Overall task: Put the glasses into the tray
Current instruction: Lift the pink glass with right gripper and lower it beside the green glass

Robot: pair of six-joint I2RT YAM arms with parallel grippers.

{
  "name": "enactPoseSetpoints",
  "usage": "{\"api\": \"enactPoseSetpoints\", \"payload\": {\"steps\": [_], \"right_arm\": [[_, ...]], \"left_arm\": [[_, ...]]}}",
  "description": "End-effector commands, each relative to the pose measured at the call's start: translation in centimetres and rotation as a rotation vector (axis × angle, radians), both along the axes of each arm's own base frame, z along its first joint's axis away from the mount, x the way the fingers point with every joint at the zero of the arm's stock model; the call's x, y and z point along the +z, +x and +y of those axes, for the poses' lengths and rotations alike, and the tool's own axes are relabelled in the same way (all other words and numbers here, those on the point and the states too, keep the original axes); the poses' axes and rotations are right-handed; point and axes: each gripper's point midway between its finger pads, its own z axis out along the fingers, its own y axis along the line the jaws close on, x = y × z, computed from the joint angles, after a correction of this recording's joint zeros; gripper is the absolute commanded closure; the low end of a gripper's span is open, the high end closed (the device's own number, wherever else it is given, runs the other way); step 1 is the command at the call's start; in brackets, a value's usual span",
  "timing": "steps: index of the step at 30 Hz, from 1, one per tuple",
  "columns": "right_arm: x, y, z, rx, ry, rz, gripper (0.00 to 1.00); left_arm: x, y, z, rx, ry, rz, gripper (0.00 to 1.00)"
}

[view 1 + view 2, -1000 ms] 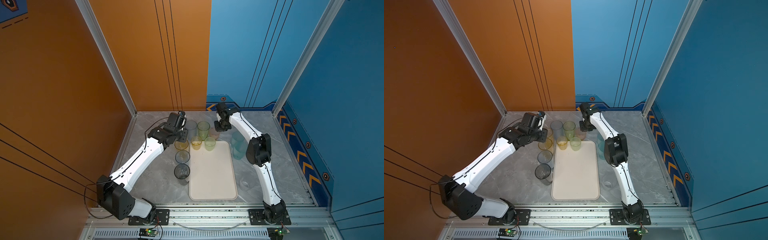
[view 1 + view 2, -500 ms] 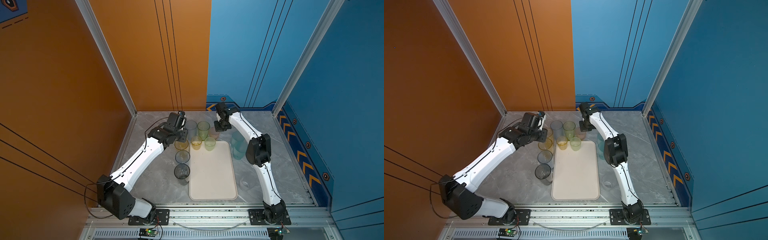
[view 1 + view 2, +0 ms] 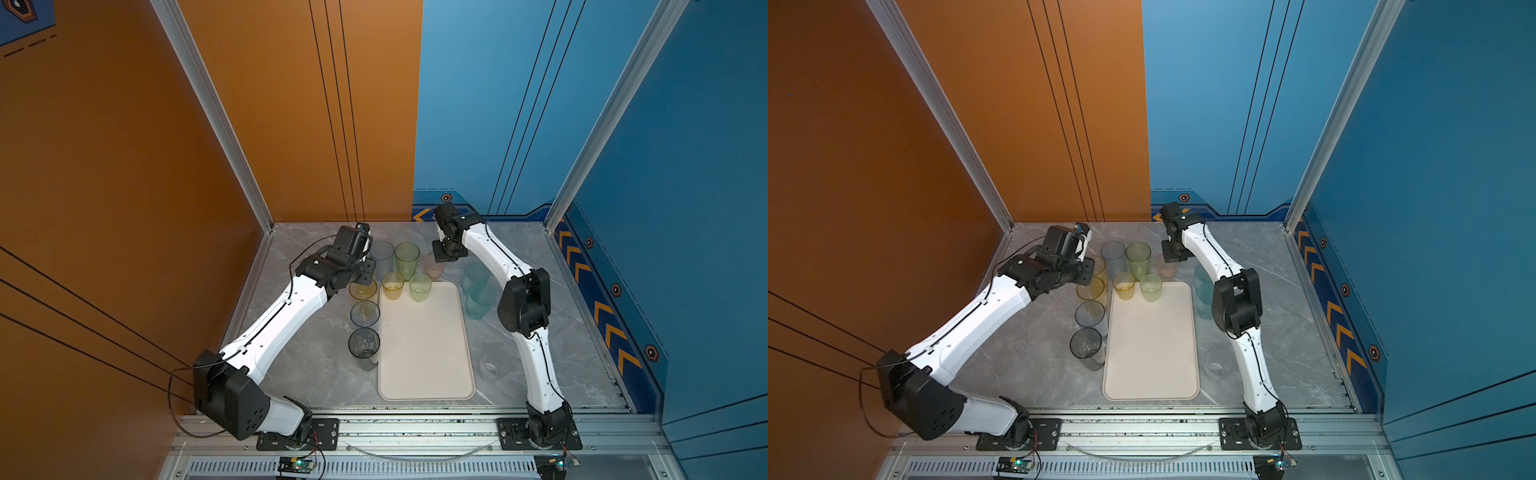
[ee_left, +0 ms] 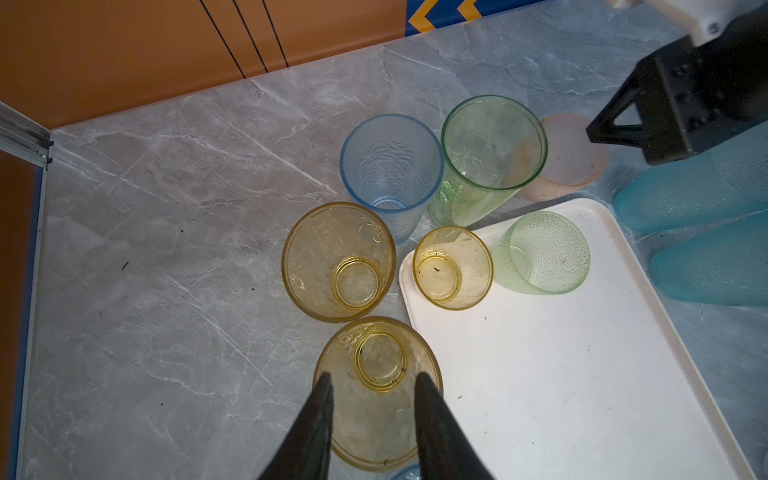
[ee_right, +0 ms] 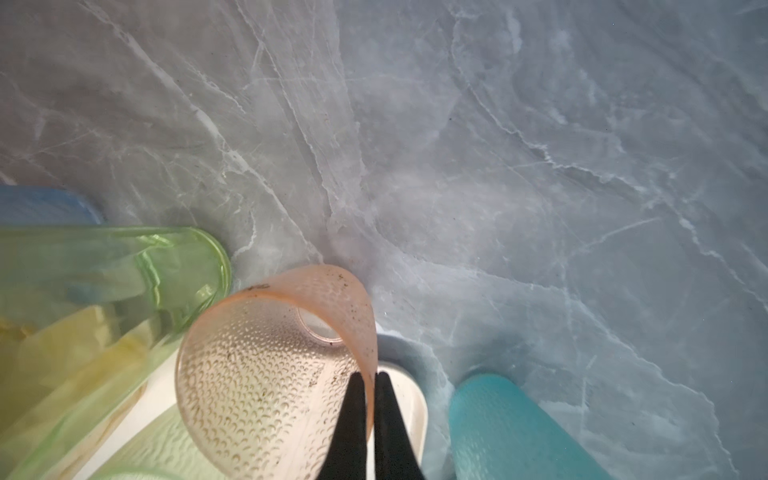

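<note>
The cream tray (image 3: 424, 345) (image 3: 1150, 345) lies mid-table, with a small yellow glass (image 3: 392, 285) and a small green glass (image 3: 419, 287) at its far end. My right gripper (image 5: 370, 376) (image 3: 444, 257) is shut on the wall of a frosted pink glass (image 5: 266, 374) (image 3: 432, 266), one finger inside and one outside. That glass stands just beyond the tray's far right corner. My left gripper (image 4: 374, 378) (image 3: 365, 277) is open, its fingertips over the mouth of a large yellow glass (image 4: 378, 415) (image 3: 363, 289) left of the tray.
Off the tray stand a second large yellow glass (image 4: 338, 262), a tall blue one (image 3: 381, 253), a tall green one (image 3: 407, 255), two grey ones (image 3: 364, 312) (image 3: 363, 343), two teal ones (image 3: 476, 270) (image 3: 480, 301) and a clear one (image 3: 492, 365). Walls enclose three sides.
The left arm stays where it was in the top views; the right arm has shifted a little to the right and up, and the pink glass with it. The right gripper's jaws have finished closing on the pink glass's wall.
</note>
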Motion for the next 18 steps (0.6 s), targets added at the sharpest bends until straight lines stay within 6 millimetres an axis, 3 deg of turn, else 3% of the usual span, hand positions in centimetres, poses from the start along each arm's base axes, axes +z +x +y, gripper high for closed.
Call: {"api": "enactPoseSetpoints", "payload": {"steps": [1,6,9,16,18], "right_arm": [[5.3,-0.4,-1.0,-0.011,0.004,-0.117,1.0],[6.8,-2.7,-2.0,-0.007,-0.001,-0.124,1.0],[6.8,-4.2,-2.3,-0.004,-0.004,-0.112,1.0],[5.6,-7.1,-2.6,-0.008,0.006,-0.086,1.0],[4.3,-8.1,-2.5,-0.008,0.007,-0.06,1.0]], "left_arm": [[0.4,-0.4,0.5,-0.002,-0.005,-0.009,0.65],[0.5,-0.5,0.6,-0.002,-0.006,-0.011,0.65],[0.6,-0.5,0.6,-0.002,-0.007,-0.014,0.65],[0.9,-0.6,0.4,-0.005,-0.015,-0.02,0.65],[1.0,-0.5,0.4,-0.005,-0.017,-0.023,0.65]]}}
